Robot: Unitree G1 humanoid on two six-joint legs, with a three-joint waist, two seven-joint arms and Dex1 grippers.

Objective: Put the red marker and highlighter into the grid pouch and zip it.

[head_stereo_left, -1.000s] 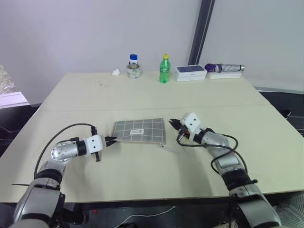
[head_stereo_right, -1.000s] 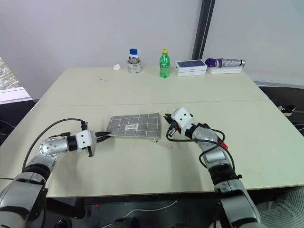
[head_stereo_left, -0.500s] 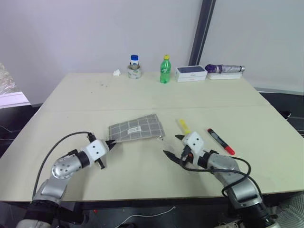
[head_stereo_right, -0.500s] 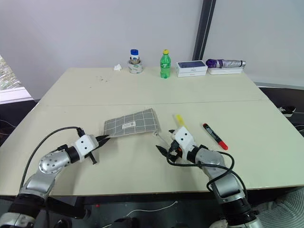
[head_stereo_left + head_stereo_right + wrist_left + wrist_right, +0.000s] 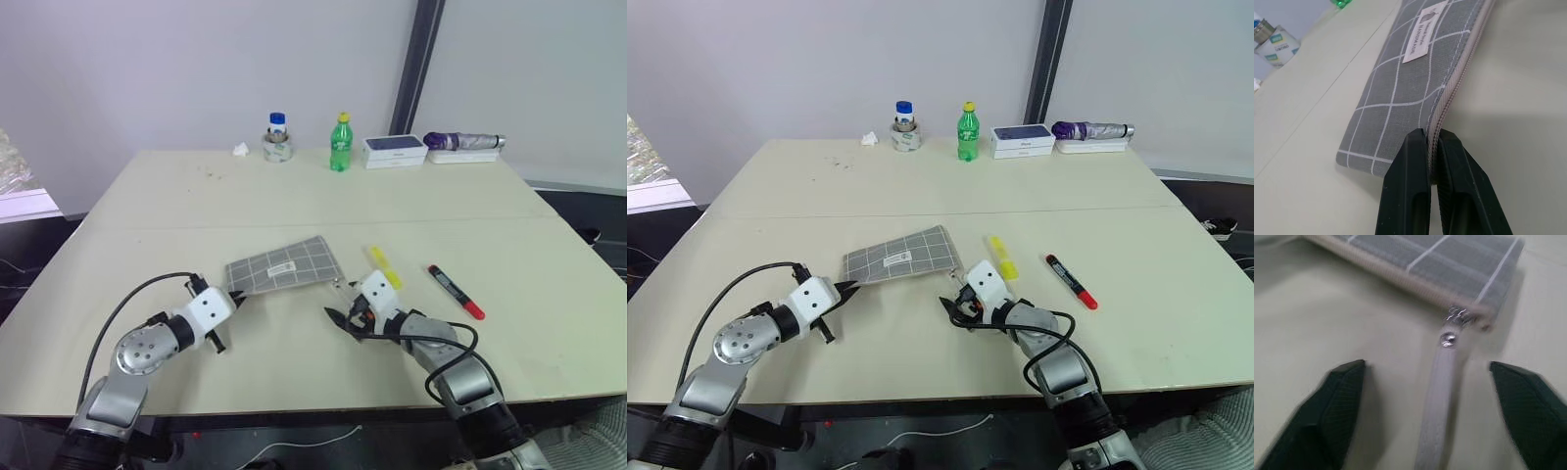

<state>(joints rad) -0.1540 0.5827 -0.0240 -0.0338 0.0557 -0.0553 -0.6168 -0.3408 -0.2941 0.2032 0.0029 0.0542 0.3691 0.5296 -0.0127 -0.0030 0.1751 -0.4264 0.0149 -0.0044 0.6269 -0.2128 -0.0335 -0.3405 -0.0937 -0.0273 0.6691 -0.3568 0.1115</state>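
On the worktop [image 5: 294,206] the grid pouch [image 5: 282,269] lies flat, its corner pinched in the closed left pincer [image 5: 1432,161]. The right pincer [image 5: 1437,396] gapes around the zipper pull tab [image 5: 1437,382]. Just beyond lie the highlighter [image 5: 382,264] and red marker [image 5: 454,291].

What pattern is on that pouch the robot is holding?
Grey fabric with a white grid on the grid pouch, clearest in the left wrist view.
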